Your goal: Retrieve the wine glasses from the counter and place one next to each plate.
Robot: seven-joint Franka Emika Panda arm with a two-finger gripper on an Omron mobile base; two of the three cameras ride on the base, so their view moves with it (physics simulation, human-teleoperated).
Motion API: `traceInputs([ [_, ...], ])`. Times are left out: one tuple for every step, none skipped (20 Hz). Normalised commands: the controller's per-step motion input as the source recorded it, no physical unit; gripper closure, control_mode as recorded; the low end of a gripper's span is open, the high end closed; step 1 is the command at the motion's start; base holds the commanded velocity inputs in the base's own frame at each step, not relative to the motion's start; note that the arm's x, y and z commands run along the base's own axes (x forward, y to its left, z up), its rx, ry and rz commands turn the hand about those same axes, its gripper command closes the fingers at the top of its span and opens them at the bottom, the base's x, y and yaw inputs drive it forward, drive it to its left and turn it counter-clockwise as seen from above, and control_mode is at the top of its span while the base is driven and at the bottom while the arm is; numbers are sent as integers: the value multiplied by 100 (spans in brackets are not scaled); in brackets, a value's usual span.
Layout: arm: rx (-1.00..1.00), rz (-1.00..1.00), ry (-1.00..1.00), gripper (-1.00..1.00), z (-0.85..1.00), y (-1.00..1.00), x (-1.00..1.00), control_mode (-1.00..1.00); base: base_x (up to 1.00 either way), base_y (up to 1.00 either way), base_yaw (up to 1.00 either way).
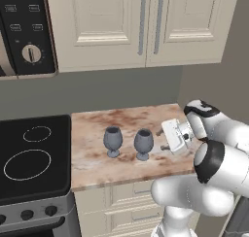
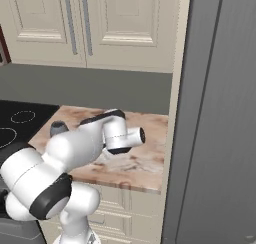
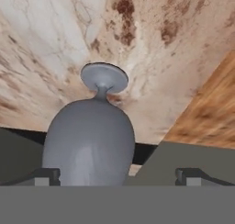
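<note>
The near wine glass (image 3: 89, 138), upright on the marble counter (image 1: 126, 119) just right of its twin (image 1: 113, 141), is framed between the spread, empty gripper (image 3: 117, 176) fingertips; the bowl should be centred before closure.

Cream panelled upper cabinets (image 1: 141, 25) with long grey handles are hung above a grey wall (image 1: 97, 93). A black glass stovetop (image 1: 31, 156) with white ring markings is set at the left, under an appliance with a dial (image 1: 31, 53). A tall grey panel (image 2: 220, 113) is seen at the right.
</note>
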Motion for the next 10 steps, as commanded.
traceInputs([
  [0, 0, 0, -100, -35, 0, 11, -100, 0, 0, 0],
  [0, 0, 0, -100, -32, 0, 3, -100, 0, 0, 0],
  [0, 0, 0, -100, -31, 0, 4, -100, 0, 0, 0],
  [0, 0, 0, -100, -26, 0, 4, -100, 0, 0, 0],
  [0, 0, 3, -100, -27, 0, 6, -100, 0, 0, 0],
  [0, 0, 5, -100, -26, 0, 8, -100, 0, 0, 0],
  [0, 0, 12, -100, -21, 0, 9, -100, 0, 0, 0],
  [0, 0, 13, -100, -19, 3, 21, -100, 0, 0, 0],
  [0, 0, 12, -100, -14, 5, 19, -100, 0, 0, 0],
  [0, 0, 10, -100, -12, 4, 18, -100, 0, 0, 0],
])
